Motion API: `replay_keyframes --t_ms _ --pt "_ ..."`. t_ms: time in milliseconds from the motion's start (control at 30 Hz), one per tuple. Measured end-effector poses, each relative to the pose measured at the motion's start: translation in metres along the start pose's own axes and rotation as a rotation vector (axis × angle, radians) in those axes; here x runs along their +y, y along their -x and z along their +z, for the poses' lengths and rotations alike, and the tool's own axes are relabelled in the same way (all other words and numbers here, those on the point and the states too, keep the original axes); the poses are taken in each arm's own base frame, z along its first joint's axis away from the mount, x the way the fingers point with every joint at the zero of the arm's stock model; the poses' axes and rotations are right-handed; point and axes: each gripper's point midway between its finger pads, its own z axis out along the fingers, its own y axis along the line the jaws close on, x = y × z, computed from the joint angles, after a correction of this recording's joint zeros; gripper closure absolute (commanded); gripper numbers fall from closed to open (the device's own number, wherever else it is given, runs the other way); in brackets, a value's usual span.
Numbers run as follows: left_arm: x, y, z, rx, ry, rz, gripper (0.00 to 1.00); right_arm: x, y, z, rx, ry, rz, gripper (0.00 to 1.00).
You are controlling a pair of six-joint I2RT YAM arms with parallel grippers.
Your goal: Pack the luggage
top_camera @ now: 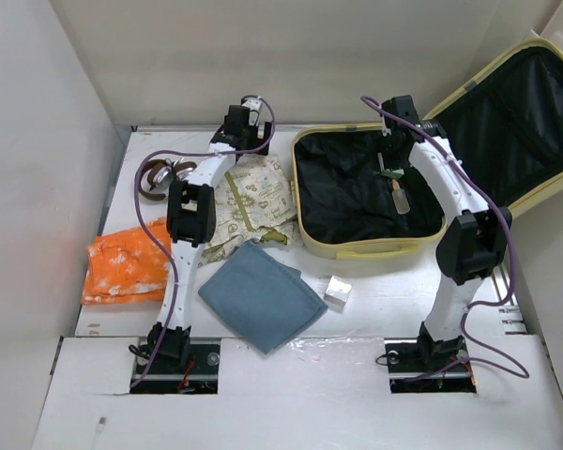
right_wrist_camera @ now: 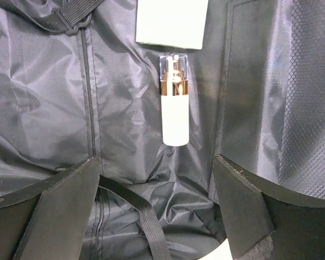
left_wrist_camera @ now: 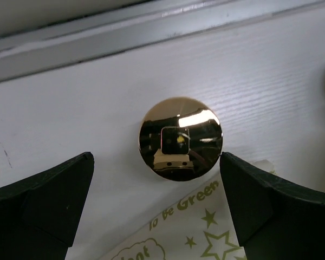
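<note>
Two sets of jaws, both spread wide, neither gripping anything. Luggage [top_camera: 357,249] open on right half of worktop [top_camera: 394,305], lid raised at far right, black lining showing.

Right arm [top_camera: 464,244] out over open shell, right jaws released and hovering above lining. Small white pump bottle [right_wrist_camera: 174,111] with gold collar lying on lining ahead of right jaws. Centred between them, long axis pointing straight away from wrist, square to closing line. Pale card or box [right_wrist_camera: 171,21] just beyond bottle's cap; cannot tell which.

Left arm [top_camera: 192,211] out at far edge of worktop, left of luggage. Left jaws released, low over a round gold disc [left_wrist_camera: 180,138] sitting off-centre between the fingertips, right up by the right one. Star-printed cloth [left_wrist_camera: 189,230] at disc's near side, touching or just beside; cannot tell.

Judgement: gold disc next for pick-up, left arm far nearer. Straight closure probably enough, then a carry rightward into luggage. Risks: mirror-slick surface, cloth edge pinched along with it.

Unpacked on worktop: blue-grey folded cloth [top_camera: 261,295], orange garment [top_camera: 127,262], small clear block [top_camera: 337,292]. Packing barely begun, by estimate.
</note>
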Motion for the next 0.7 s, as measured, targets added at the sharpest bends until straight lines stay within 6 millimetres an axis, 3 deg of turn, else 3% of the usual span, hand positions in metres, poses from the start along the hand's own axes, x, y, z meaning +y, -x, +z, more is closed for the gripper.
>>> replay_keyframes --t_ms 200,333,700 --pt "-0.005 0.051 -0.004 -0.142 -0.017 0.001 0.01 -0.001 -0.003 -0.001 0.013 -0.007 -0.013 0.11" --pt "-0.012 0.066 -0.005 -0.185 -0.037 0.017 0.01 -0.007 -0.008 -0.003 0.034 -0.035 -0.037 0.11" --pt "-0.024 0.038 0.003 -0.093 -0.062 0.061 0.01 -0.027 0.011 -0.024 -0.006 -0.103 -0.059 0.11"
